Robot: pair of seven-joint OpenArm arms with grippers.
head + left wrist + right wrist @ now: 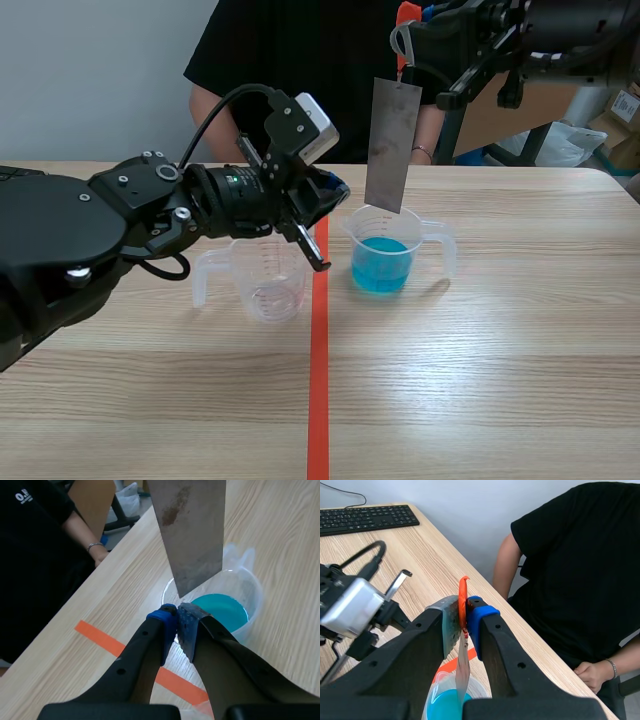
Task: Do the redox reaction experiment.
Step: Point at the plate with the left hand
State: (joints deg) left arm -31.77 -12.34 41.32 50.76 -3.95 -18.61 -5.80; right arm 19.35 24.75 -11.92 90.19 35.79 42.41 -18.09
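From where I stand, the right pincer [405, 48] is clamped on the orange tab [463, 594] at the top of the plate [392, 145], so the grey sheet hangs straight down over the beaker [402, 224]. Its lower edge sits about level with the rim, and as far as I can tell it is above the blue liquid [381, 268], not in it. The left pincer [325, 197] is closed on nothing, with its tips just beside the near rim of that beaker and above an empty beaker [268, 285] standing on the counter [500, 380]. A person [290, 60] sits across from the robot. The plate looks thin, stiff and light, with a smooth metal face marked by brownish patches. My guess is that it would slip between soft pads if pinched on the bare face. Hung from one small tab, it could easily swing or twist. The top end seems the right place to hold it, since that keeps the pads well clear of the liquid. The beaker looks like thin clear plastic, light enough to tip if the plate knocks its wall. If it needs steadying, I would take it by the handle or low on the side.
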